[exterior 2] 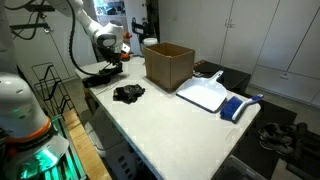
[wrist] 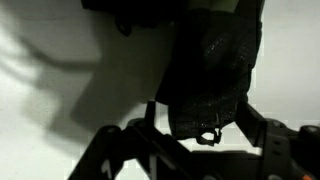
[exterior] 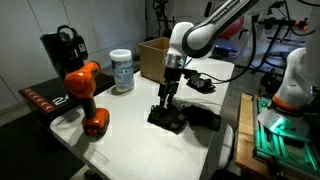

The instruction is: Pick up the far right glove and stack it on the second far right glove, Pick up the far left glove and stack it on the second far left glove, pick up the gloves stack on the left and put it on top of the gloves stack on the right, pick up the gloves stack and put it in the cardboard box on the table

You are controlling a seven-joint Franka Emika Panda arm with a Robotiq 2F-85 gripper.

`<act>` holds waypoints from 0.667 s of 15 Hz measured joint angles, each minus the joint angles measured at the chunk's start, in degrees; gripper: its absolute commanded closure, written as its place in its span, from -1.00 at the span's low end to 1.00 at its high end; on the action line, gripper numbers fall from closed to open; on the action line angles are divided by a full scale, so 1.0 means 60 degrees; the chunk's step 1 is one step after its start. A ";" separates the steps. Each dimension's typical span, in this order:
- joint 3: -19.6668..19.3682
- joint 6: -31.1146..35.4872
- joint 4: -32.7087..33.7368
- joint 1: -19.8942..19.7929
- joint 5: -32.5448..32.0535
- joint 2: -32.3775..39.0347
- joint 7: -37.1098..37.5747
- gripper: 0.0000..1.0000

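Observation:
My gripper (exterior: 168, 93) hangs over the white table (exterior: 130, 135) and is closing around a black glove (wrist: 210, 70), which fills the space between the fingers (wrist: 198, 125) in the wrist view. Directly below the gripper lies this same glove (exterior: 167, 120). A further black glove (exterior: 206, 118) lies beside that one, and it also shows in an exterior view (exterior 2: 128, 93). Another dark glove (exterior: 198, 82) lies farther back. The brown cardboard box (exterior: 154, 55) stands open behind the gripper; it also shows in an exterior view (exterior 2: 168, 65).
An orange-and-black power drill (exterior: 86, 95) and a white canister (exterior: 122, 70) stand on the table beside the box. A white tray (exterior 2: 205, 96) and a blue item (exterior 2: 236, 108) lie beyond the box. My own arm's base (exterior: 296, 80) stands off the table.

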 measured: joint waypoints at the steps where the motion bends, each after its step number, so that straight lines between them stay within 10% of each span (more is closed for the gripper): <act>1: 0.0000 -0.0024 0.0006 0.0019 -0.0012 0.0011 0.0155 0.16; 6: -0.0007 -0.0171 0.0025 0.0037 -0.0069 0.0049 0.0654 0.91; 10: -0.0032 -0.0253 0.0046 0.0037 -0.0200 0.0103 0.0932 1.00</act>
